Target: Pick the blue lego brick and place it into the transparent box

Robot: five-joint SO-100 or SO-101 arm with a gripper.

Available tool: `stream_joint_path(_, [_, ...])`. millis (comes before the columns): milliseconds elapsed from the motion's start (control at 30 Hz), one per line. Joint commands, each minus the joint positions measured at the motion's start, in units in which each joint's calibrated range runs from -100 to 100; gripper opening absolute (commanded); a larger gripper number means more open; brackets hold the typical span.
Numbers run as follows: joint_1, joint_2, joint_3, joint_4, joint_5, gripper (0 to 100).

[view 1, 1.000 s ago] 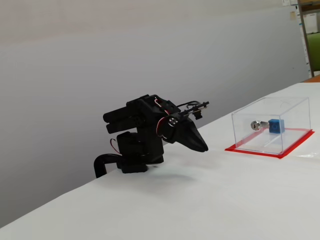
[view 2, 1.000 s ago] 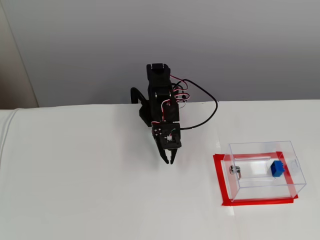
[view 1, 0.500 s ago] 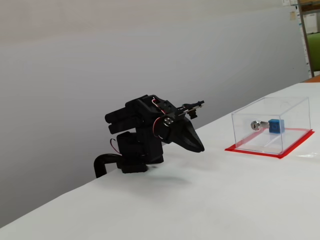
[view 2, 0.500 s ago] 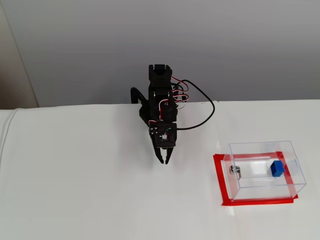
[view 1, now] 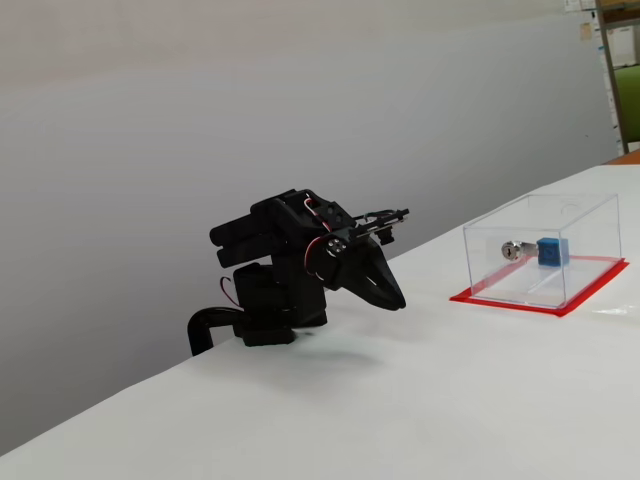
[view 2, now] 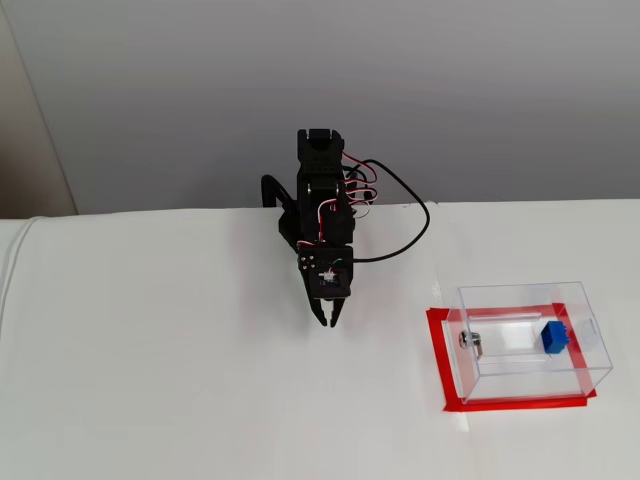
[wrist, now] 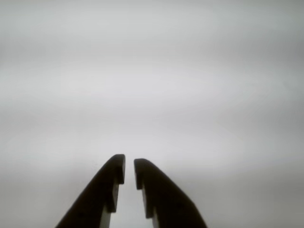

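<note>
You are looking at a folded black arm sitting at the back edge of the white worktop, with its pincer pointing down and forward just above the surface. In the wrist view the pincer is showing two dark fingers with only a narrow slit between the tips, so it is standing nearly closed and is holding nothing; only blurred grey-white surface is lying ahead of it. In a fixed view from the side, the pincer is hanging over bare worktop, well apart from the box.

The blue lego brick is sitting inside the transparent box, toward its right end in that view, and is resting on the box floor. In the side view the blue lego brick is showing through the clear wall of the transparent box. A small silver metal piece is lying inside the same box near its left end, apart from the brick; in the side view the silver metal piece is appearing just beside the brick. The box is standing on a flat red base sheet to the right of the arm. Red, white and black wires are looping off the arm's right side.

You are not getting any readable brand, label or writing on the arm, box or brick.
</note>
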Motion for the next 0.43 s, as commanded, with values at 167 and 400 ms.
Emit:
stream_joint_path(167, [0.1, -0.8, 1.0, 0.1, -0.2, 2])
stream_joint_path(400, [0.3, -0.6, 0.9, 0.1, -0.4, 2])
